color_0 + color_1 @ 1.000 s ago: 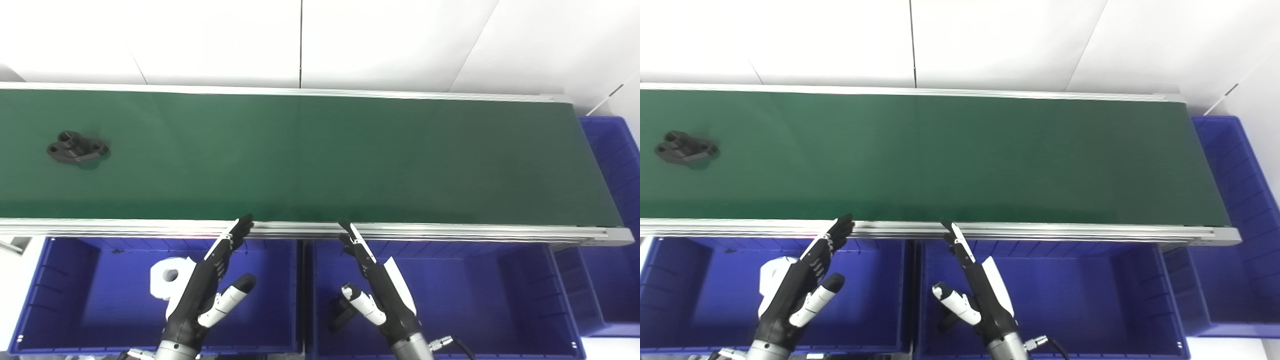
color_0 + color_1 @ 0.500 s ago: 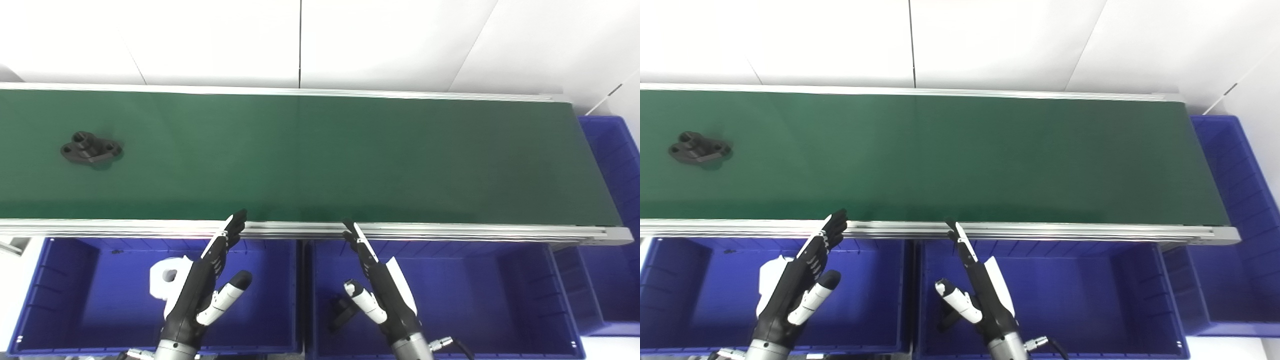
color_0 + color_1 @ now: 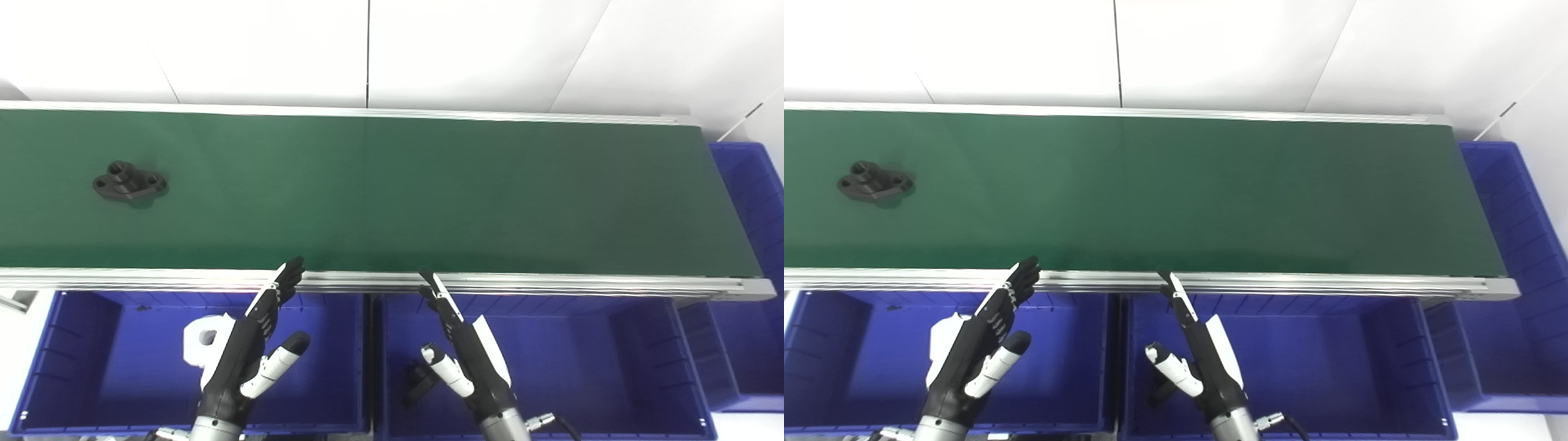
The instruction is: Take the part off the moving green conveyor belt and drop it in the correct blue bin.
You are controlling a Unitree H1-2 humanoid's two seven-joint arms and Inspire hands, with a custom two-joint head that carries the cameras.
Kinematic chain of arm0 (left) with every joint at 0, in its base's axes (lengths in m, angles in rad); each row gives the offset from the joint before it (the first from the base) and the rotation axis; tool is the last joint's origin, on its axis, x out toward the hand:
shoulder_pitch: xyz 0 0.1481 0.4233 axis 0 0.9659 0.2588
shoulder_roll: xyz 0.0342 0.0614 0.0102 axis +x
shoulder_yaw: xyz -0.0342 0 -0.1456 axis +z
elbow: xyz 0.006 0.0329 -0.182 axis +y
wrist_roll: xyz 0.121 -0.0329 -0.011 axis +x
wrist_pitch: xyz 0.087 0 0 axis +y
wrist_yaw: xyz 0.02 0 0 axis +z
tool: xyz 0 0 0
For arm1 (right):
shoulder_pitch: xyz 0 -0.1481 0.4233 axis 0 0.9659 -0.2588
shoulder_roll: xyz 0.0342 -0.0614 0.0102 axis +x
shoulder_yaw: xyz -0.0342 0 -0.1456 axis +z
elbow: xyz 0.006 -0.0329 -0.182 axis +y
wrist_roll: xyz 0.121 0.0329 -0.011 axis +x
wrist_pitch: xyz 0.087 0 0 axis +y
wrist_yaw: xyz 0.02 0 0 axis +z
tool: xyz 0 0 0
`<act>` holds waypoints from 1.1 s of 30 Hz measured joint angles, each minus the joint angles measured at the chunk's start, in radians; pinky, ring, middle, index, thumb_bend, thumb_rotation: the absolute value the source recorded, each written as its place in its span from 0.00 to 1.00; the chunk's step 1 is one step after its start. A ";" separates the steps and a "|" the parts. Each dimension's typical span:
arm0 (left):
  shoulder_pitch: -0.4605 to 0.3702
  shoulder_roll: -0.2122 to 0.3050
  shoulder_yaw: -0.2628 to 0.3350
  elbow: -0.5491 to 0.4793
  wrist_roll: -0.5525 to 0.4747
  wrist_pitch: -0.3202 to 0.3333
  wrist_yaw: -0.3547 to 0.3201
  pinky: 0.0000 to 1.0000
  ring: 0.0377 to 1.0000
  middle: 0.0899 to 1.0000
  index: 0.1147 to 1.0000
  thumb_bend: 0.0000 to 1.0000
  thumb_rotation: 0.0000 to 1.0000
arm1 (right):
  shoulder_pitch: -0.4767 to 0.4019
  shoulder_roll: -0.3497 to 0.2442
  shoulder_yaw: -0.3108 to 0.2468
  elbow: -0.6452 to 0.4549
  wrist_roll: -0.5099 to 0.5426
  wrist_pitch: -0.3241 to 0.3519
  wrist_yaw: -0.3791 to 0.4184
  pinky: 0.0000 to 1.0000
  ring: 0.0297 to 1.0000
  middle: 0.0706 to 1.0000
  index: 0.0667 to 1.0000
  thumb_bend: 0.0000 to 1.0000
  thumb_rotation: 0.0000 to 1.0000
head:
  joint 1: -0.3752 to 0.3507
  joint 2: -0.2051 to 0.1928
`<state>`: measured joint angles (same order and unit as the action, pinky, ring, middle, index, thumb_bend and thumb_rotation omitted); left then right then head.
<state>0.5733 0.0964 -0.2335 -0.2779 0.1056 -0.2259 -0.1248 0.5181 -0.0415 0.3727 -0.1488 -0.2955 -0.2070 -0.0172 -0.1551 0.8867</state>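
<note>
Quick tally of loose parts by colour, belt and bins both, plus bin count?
Black parts: 2, one on the green conveyor belt, one in the middle bin.
White parts: 1, in the left bin, partly behind the left hand.
Blue bins: 3, left, middle, far right.
Total: 3 parts, 3 bins.

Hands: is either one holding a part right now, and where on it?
Nothing is held. Left hand and right hand are both open above the bins; the black part lies on the belt, untouched.
</note>
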 measured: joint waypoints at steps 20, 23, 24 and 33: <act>-0.003 -0.029 -0.026 0.100 0.057 -0.064 0.021 0.92 0.93 0.91 0.89 0.68 0.79 | 0.000 -0.036 -0.037 0.095 0.032 -0.086 0.000 0.92 0.93 1.00 0.98 0.89 1.00 | 0.141 -0.130; -0.006 -0.033 -0.031 0.134 0.056 -0.080 0.021 0.90 0.92 0.90 0.89 0.69 0.76 | 0.000 -0.039 -0.043 0.121 0.038 -0.103 0.000 0.92 0.93 1.00 0.98 0.92 1.00 | 0.166 -0.179; -0.006 -0.035 -0.032 0.142 0.053 -0.084 0.021 0.89 0.91 0.89 0.88 0.69 0.75 | 0.000 -0.041 -0.044 0.129 0.039 -0.114 0.000 0.92 0.93 1.00 0.98 0.92 1.00 | 0.173 -0.196; -0.024 -0.043 -0.039 0.198 0.093 -0.118 0.034 0.84 0.89 0.87 0.85 0.75 0.76 | -0.022 -0.048 -0.065 0.227 0.055 -0.192 0.000 0.91 0.92 0.99 0.98 0.94 1.00 | 0.216 -0.278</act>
<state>0.5495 0.0537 -0.2725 -0.0798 0.1986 -0.3440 -0.0910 0.4960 -0.0896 0.3079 0.0780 -0.2404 -0.3991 -0.0170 0.0613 0.6091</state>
